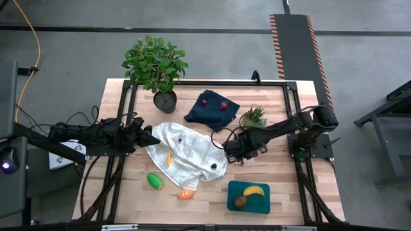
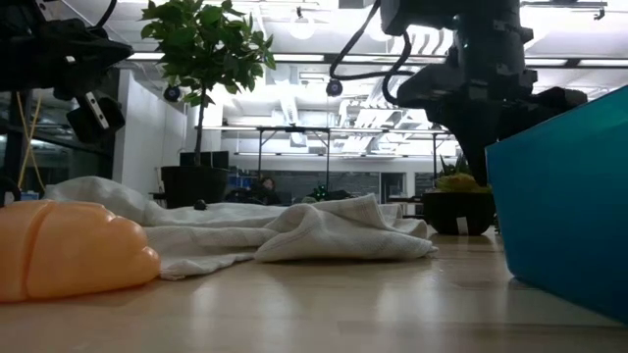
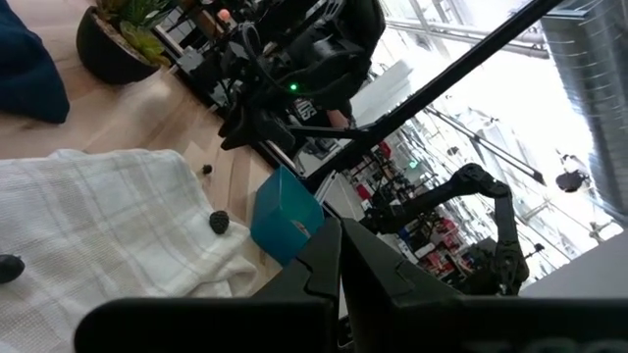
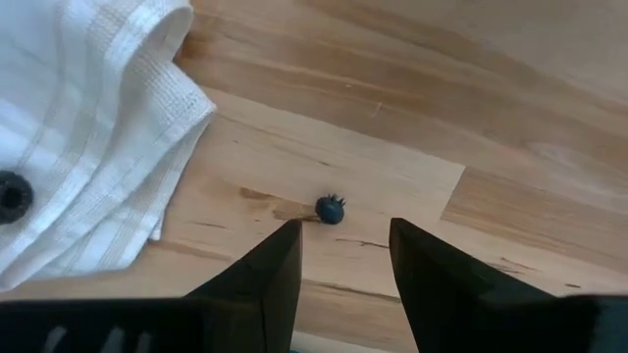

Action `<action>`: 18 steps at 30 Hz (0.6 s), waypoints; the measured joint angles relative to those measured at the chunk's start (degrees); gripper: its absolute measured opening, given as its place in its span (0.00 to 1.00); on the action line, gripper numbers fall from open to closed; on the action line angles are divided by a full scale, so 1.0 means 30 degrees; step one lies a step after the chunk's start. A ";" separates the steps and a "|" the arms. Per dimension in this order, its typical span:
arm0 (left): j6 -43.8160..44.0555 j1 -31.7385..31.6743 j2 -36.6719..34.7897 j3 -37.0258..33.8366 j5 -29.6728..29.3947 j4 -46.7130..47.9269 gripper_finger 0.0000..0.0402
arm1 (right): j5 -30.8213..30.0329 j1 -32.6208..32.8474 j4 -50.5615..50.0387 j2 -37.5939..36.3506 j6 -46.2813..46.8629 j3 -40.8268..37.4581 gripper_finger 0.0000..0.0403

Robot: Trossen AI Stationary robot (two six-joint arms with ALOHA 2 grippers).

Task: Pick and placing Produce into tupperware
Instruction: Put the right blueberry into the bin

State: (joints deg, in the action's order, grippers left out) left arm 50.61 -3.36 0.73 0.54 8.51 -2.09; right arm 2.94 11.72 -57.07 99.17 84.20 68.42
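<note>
Probably a robotics lab: wooden workbench (image 1: 270, 122), concrete floor, other robot arms behind.

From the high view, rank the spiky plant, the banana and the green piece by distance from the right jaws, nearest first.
From the right gripper:
1. Spiky plant, just behind it, toward the table's back.
2. Banana, in the tupperware at the front.
3. Green piece, across the white cloth, left front.

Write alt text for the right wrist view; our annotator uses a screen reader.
The right gripper hangs with open jaws just above a small dark berry on the bare wooden table. A white checked cloth lies beside it, with another dark berry on it.
</note>
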 joint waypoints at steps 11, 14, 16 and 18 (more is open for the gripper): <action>0.0066 0.0000 0.0000 0.0001 0.0484 -0.0095 0.00 | 0.0562 0.0396 0.0785 0.1131 -0.0063 0.0000 0.36; 0.0066 0.0000 0.0000 0.0003 0.0546 -0.0095 0.00 | 0.0584 0.0393 0.0669 0.1124 0.0006 0.0000 0.36; 0.0066 0.0000 0.0000 0.0000 0.0546 -0.0096 0.00 | 0.0584 0.0430 0.0693 0.1124 -0.0005 0.0000 0.36; 0.0066 0.0000 0.0000 0.0000 0.0556 -0.0102 0.00 | 0.0577 0.0447 0.0700 0.1163 -0.0005 0.0000 0.36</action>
State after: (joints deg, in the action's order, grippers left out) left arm 50.81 -3.36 0.73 0.54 10.18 -2.39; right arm 4.67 13.06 -54.97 102.66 84.18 68.42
